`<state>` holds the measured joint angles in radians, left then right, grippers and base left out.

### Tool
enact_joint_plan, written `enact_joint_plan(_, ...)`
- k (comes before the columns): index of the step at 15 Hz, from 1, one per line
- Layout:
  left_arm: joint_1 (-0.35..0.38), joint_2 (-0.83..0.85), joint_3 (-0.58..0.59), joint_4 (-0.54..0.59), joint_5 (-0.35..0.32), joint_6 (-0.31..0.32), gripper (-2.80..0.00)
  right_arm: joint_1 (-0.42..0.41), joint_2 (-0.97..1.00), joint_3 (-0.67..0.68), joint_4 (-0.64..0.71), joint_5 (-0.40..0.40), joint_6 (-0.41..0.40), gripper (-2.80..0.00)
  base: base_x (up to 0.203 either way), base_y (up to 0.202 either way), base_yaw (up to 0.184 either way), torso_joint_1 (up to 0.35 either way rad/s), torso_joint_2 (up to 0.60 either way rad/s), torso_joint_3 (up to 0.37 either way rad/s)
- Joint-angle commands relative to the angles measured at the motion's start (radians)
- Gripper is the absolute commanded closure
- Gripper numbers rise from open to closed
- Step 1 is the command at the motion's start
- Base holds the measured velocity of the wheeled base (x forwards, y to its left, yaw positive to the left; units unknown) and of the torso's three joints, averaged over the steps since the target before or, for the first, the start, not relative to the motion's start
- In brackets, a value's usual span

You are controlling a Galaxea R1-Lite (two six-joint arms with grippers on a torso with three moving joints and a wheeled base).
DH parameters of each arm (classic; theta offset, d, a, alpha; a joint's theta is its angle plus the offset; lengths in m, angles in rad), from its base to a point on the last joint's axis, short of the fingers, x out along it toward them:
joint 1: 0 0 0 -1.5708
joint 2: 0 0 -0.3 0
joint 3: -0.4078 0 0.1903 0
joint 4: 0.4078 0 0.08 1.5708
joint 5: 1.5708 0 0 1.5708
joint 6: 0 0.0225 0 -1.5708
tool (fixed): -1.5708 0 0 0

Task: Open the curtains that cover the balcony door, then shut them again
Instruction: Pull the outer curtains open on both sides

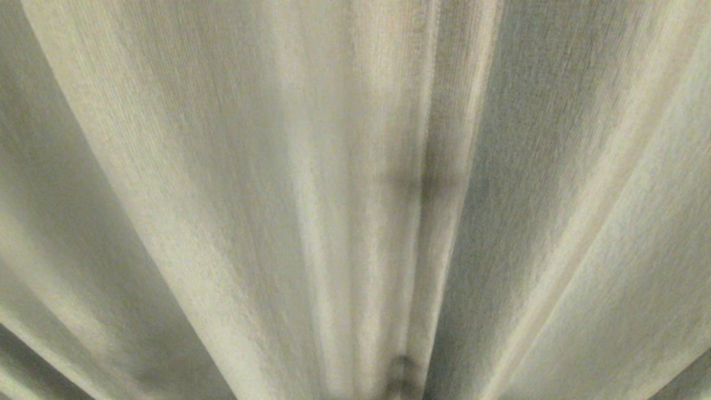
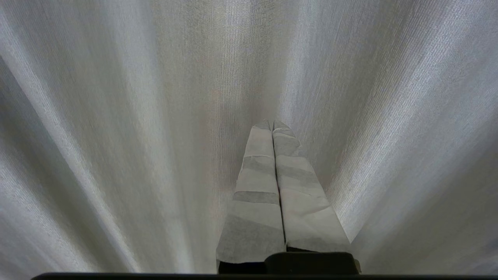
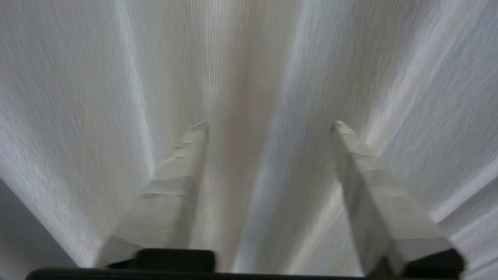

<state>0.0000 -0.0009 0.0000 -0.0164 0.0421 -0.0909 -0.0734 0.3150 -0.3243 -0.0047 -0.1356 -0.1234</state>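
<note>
Curtains [image 1: 355,200] of beige-tan ribbed cloth fill the whole head view, hanging in long pleats that fan out from a dark crease low in the middle; neither arm shows there, and the balcony door is hidden behind the fabric

Left gripper [image 2: 272,125] points straight at the pleated cloth, its two tape-wrapped fingers [image 2: 256,194] pressed flat together along their full length with nothing between them. The fabric lies just ahead of the tips and spreads away on every side of them; whether the tips touch it cannot be told

Right gripper [image 3: 269,124] faces the same kind of pleated cloth with its fingers [image 3: 175,186] spread wide apart, one to each side of a broad fold that runs down the gap between them. Nothing is clamped: the fold sits between the fingers and beyond their tips, and the pictures do not show whether either finger rests against it. That view is smeared with motion blur. More pleats run off to both sides of this claw, and a plain grey patch shows at one lower corner behind it
</note>
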Motion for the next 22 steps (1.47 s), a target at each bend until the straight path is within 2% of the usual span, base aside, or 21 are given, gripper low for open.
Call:
enact_joint_plan(1, 0.0, 0.002, 0.0, 0.0, 0.001, -0.001, 0.0, 0.0, 0.071, -0.043, -0.016, 0.0, 0.005, -2.8, 0.0, 0.0, 0.0, 0.0, 0.0, 0.0)
enact_joint_plan(8, 0.0, 0.001, 0.0, 0.0, 0.001, -0.001, 0.0, -0.003, 0.307, -0.138, -0.231, 0.005, 0.045, -2.8, 0.0, 0.0, 0.0, 0.0, 0.0, 0.0)
enact_joint_plan(17, 0.0, 0.002, 0.0, 0.0, 0.001, -0.001, 0.0, -0.005, 0.621, -0.297, -0.479, 0.005, 0.051, -2.8, 0.0, 0.0, 0.0, 0.0, 0.0, 0.0)
enact_joint_plan(22, 0.0, 0.002, 0.0, 0.0, 0.001, -0.001, 0.0, -0.014, 0.652, -0.308, -0.5, 0.001, 0.046, -2.8, 0.0, 0.0, 0.0, 0.0, 0.0, 0.0)
